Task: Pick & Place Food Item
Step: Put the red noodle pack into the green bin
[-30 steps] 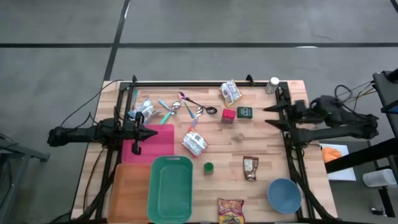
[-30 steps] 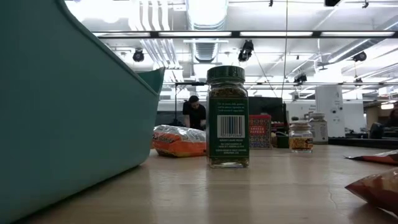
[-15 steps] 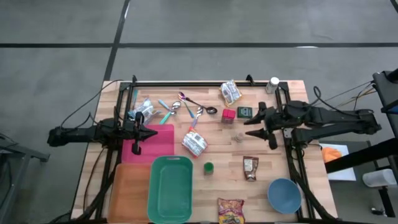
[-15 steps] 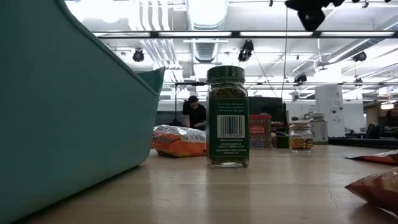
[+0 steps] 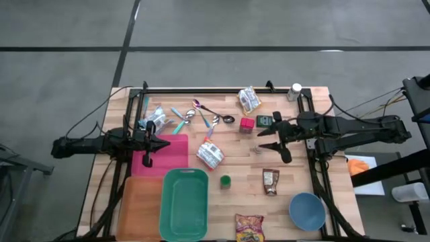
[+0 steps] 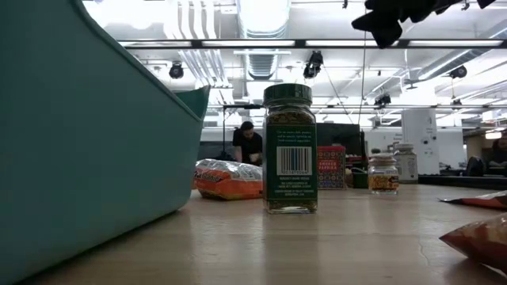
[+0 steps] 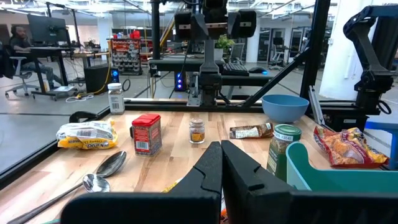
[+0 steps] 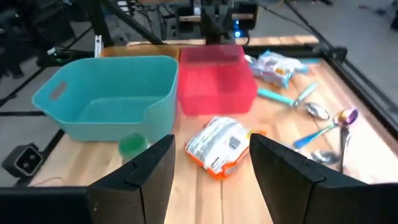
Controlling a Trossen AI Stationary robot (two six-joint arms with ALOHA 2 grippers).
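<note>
Beyond the right gripper (image 5: pixel 269 138) (jaws apart): snack bag (image 5: pixel 210 154).

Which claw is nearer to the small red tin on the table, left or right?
Right. The right claw hovers just beside the red tin, while the left claw sits far away across the table, over the pink bin.

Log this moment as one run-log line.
right tool: open, empty, above small spice jar | left tool: shut, parked over pink bin | nothing held
</note>
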